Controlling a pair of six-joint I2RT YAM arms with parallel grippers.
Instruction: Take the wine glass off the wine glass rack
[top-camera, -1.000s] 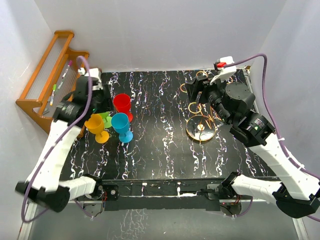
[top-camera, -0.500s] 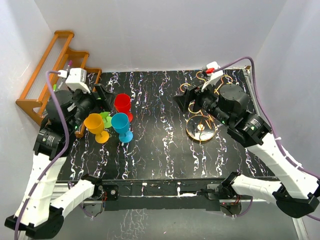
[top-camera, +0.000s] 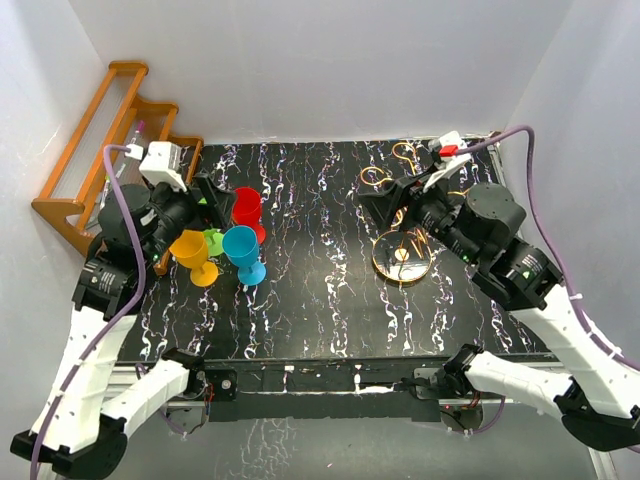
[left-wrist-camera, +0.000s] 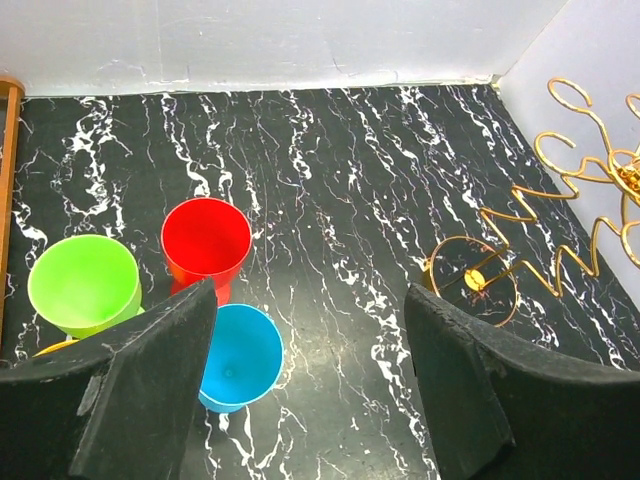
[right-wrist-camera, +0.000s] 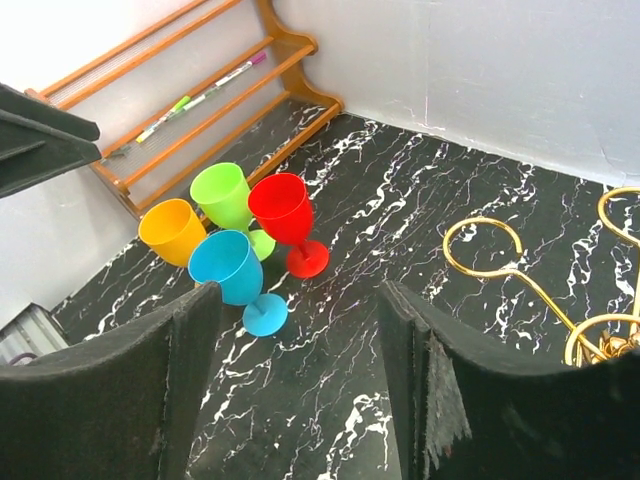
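The gold wire wine glass rack (top-camera: 402, 258) stands on the right of the black marbled table; its curled arms carry no glass that I can see. It also shows in the left wrist view (left-wrist-camera: 470, 281) and partly in the right wrist view (right-wrist-camera: 486, 252). Red (top-camera: 243, 207), blue (top-camera: 241, 248), orange (top-camera: 189, 247) and green (top-camera: 213, 240) wine glasses stand upright together on the table at the left. My left gripper (top-camera: 213, 196) is open and empty above them (left-wrist-camera: 310, 298). My right gripper (top-camera: 384, 204) is open and empty, raised just left of the rack (right-wrist-camera: 298, 290).
An orange-brown wooden stepped shelf (top-camera: 98, 140) with markers on it leans at the far left, also in the right wrist view (right-wrist-camera: 200, 88). White walls close the table at the back and sides.
My left arm has lifted and turned its wrist toward the right, above the cluster of glasses. My right gripper swung left, then drew back a little toward the rack. The glasses and rack have not moved.
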